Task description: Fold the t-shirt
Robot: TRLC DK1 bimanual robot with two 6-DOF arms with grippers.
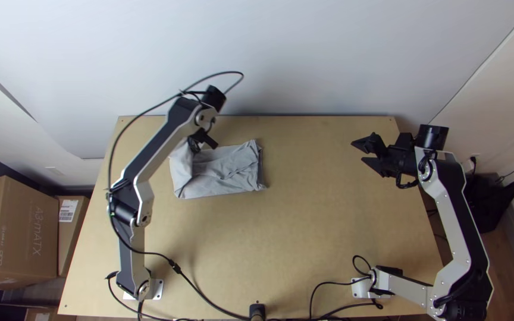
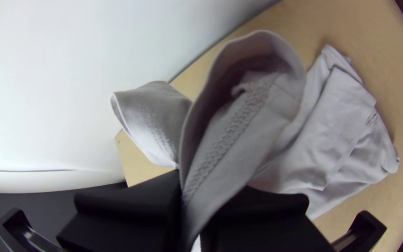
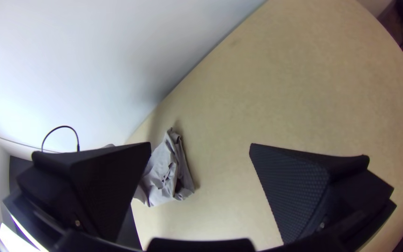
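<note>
In the top view the grey t-shirt [image 1: 227, 172] lies as a compact folded bundle on the table's left half, its left part raised. Above that part is my left gripper [image 1: 201, 140]. In the left wrist view the left gripper [image 2: 194, 200] is shut on a seamed edge of the t-shirt [image 2: 311, 144]; cloth bulges up from the pinch and a flap hangs beside it. My right gripper [image 1: 359, 151] stands open over the table's right side, well apart from the cloth. The right wrist view has the right gripper [image 3: 201, 148] with nothing between its fingers and the t-shirt [image 3: 164, 175] farther off.
Bare wood of the table [image 1: 310, 226] stretches between the cloth and the right arm. A white wall [image 1: 316, 59] rises behind the far edge. Black cables [image 1: 206, 300] run along the near edge. Cardboard boxes [image 1: 19, 232] stand on the floor at the left.
</note>
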